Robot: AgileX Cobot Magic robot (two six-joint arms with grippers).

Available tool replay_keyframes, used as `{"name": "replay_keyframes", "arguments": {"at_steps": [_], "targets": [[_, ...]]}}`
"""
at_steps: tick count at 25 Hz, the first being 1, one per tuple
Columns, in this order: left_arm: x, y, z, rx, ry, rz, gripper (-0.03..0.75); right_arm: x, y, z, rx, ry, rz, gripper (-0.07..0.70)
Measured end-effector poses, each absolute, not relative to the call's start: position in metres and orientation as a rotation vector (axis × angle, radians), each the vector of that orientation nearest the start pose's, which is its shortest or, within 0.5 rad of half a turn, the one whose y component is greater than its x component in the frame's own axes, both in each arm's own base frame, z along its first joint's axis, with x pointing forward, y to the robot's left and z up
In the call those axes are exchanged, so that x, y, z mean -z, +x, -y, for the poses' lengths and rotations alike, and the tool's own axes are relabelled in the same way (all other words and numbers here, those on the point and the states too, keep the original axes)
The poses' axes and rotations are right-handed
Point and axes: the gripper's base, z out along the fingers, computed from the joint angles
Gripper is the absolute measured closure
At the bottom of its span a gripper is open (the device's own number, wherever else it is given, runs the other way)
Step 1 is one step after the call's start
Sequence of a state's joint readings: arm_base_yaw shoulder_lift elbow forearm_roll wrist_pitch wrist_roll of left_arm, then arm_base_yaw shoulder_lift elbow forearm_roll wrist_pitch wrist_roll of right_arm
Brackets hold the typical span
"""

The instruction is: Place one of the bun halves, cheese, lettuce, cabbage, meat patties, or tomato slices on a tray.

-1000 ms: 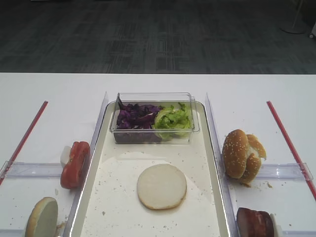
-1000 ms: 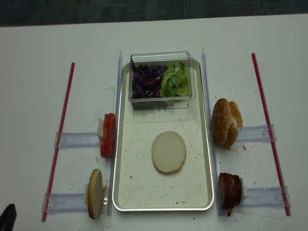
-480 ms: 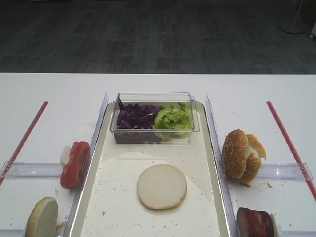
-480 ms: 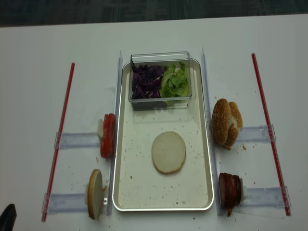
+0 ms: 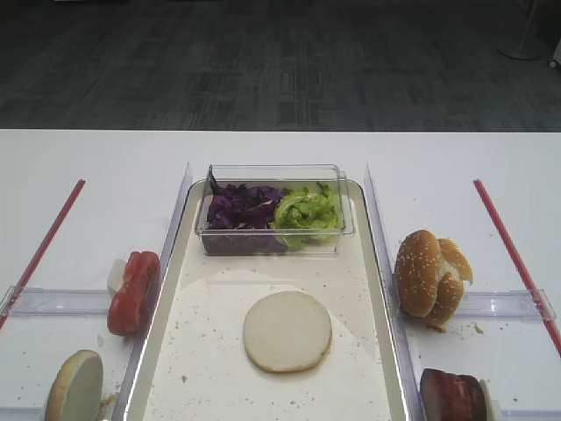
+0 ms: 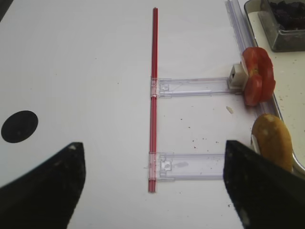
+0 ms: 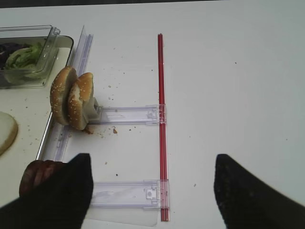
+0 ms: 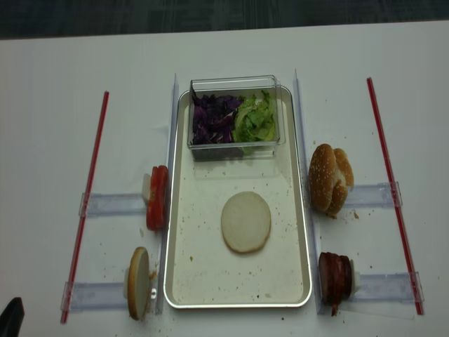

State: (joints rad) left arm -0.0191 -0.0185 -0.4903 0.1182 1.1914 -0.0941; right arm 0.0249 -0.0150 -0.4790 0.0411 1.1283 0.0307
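A plain bun half (image 8: 245, 222) lies cut face up on the tray (image 8: 179, 281). Another bun half (image 6: 271, 140) stands on edge left of the tray, in front of the tomato slices (image 6: 257, 75). Meat patties (image 7: 38, 174) stand right of the tray. Lettuce (image 8: 255, 121) and cabbage (image 8: 215, 119) fill a clear tub at the tray's far end. No cheese shows. My left gripper (image 6: 155, 191) hovers open over the table left of the bun half. My right gripper (image 7: 152, 191) hovers open right of the patties. Both hold nothing.
Sesame-seeded bun halves (image 8: 330, 179) stand on a clear rack (image 7: 128, 114) right of the tray. Clear racks (image 6: 190, 87) and red strips (image 6: 153, 95) lie on the white table at both sides. A black dot (image 6: 19, 126) marks the table at far left.
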Motion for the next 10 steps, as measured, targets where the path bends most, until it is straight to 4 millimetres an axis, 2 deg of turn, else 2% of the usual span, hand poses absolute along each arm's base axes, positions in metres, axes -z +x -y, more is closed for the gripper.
{"name": "replay_keyframes", "arguments": {"at_steps": [10], "targets": [[-0.2647, -0.0127, -0.0102, -0.079, -0.095, -2.159, 0.170, -0.2661, -0.0079, -0.0032, -0.083, 0.003, -2.118, 0.079]]}}
